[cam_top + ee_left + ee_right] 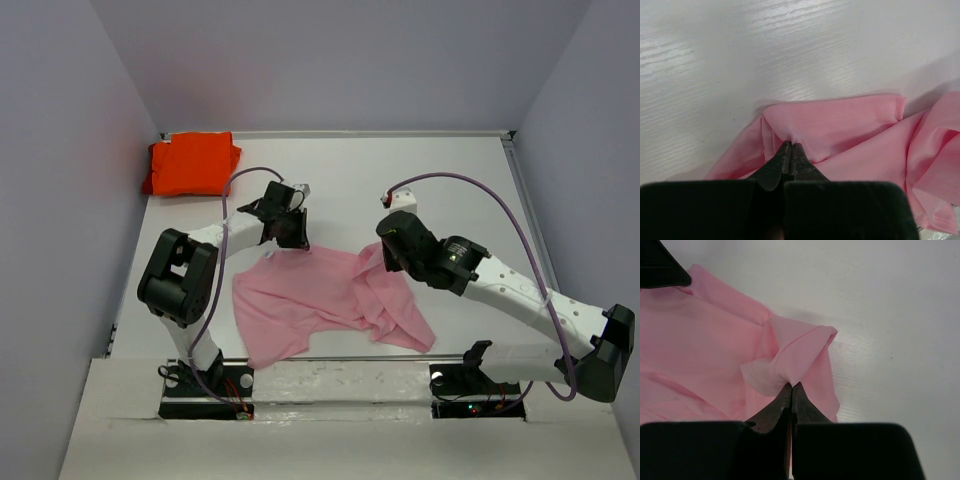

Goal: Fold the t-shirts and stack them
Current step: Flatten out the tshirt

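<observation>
The pink t-shirt (320,300) lies crumpled at lower centre of the white surface (450,180). The left tool (790,146) pinches its upper-left edge and the right tool (791,386) its upper-right fold. The orange t-shirt (190,165) sits folded at upper left.

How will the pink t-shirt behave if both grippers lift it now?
Probably floppy: the pink t-shirt bunches into folds where the left gripper and right gripper pinch it. It would likely sag between them rather than hold shape. It looks thin and light, so dragging may wrinkle it further.
</observation>
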You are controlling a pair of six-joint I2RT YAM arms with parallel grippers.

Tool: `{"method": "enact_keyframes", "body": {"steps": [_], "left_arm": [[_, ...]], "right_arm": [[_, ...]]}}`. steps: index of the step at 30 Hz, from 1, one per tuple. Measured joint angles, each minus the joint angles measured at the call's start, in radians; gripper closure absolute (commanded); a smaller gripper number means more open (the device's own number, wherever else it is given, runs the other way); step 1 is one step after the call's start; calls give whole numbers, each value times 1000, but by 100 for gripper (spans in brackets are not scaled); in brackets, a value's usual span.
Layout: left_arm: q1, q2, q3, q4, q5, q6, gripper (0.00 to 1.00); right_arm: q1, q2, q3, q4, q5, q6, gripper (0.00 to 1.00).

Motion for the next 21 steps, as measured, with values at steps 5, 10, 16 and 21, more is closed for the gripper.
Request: {"method": "enact_keyframes", "body": {"steps": [5, 10, 16, 21], "left_arm": [[0, -1, -2, 0, -5, 3, 100], [0, -29, 17, -42, -39, 12, 100], [1, -117, 271, -189, -135, 42, 100], [8, -274, 486, -206, -234, 65, 100]], "right_arm": [[0, -5, -3, 0, -2, 3, 100], [0, -27, -5, 0, -2, 3, 100], [0, -98, -4, -1, 4, 0, 100], [0, -130, 6, -7, 29, -4, 100]]}}
